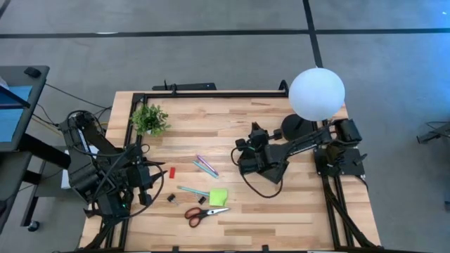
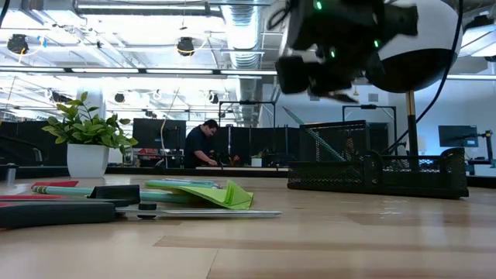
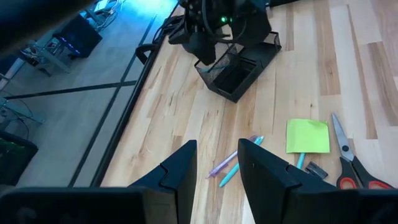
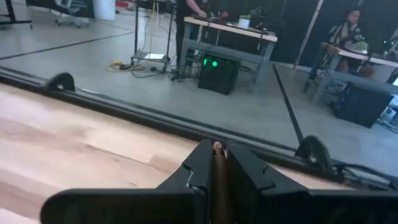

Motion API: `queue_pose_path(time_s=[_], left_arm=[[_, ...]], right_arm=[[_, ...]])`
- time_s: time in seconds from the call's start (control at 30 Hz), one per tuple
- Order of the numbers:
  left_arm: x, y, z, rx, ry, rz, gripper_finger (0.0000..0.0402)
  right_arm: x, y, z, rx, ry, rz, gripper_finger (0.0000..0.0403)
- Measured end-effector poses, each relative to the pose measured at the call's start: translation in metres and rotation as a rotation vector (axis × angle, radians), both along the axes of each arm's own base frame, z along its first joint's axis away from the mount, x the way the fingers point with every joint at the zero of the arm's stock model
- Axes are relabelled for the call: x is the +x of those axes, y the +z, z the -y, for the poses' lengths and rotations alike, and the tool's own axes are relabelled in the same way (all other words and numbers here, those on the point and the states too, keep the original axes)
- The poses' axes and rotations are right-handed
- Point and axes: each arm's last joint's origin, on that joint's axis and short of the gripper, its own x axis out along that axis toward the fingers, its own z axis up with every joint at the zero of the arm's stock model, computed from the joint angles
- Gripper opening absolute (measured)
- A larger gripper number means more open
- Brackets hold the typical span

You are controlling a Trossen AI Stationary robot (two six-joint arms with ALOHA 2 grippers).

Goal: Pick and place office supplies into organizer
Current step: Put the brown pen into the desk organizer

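Mostly unfinished: scissors point(image 1: 204, 213), sticky pad point(image 1: 218, 197), pens point(image 1: 206, 166) and clips point(image 1: 171, 199) loose on table point(image 1: 295, 204); right gripper point(image 4: 216, 152) pinching a thin pen point(image 4: 217, 177) above the organizer point(image 3: 239, 71); left gripper point(image 3: 217, 155) spread, empty, near table's left edge.

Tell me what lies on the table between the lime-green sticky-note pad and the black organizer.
In the left wrist view, only bare wood separates the sticky-note pad from the organizer. The high view agrees; the pens lie off to the side.

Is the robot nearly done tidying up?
Not nearly. I can't tell what's inside the organizer. The right gripper holds a thin pen above it. Scissors, sticky pad, pens, red block and clips lie on the table. The left gripper waits open.
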Motion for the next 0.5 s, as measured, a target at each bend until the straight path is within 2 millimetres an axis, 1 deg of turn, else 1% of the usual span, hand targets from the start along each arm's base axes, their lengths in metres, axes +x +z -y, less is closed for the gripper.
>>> queue_pose_path(time_s=[0.1, 0.2, 0.33, 0.5], left_arm=[[0.000, 0.000, 0.000, 0.009, -0.006, -0.004, 0.0114], [0.000, 0.000, 0.000, 0.021, -0.014, -0.009, 0.0114], [0.000, 0.000, 0.000, 0.029, -0.013, -0.002, 0.0114], [0.000, 0.000, 0.000, 0.029, -0.014, -0.003, 0.0114]], right_arm=[[-0.007, -0.015, 0.002, 0.004, 0.000, 0.005, 0.0028], [-0.011, -0.025, 0.002, -0.010, 0.000, 0.024, 0.0028], [-0.015, -0.032, 0.003, -0.059, -0.002, 0.041, 0.0028], [-0.016, -0.033, 0.004, -0.087, -0.008, 0.046, 0.0028]])
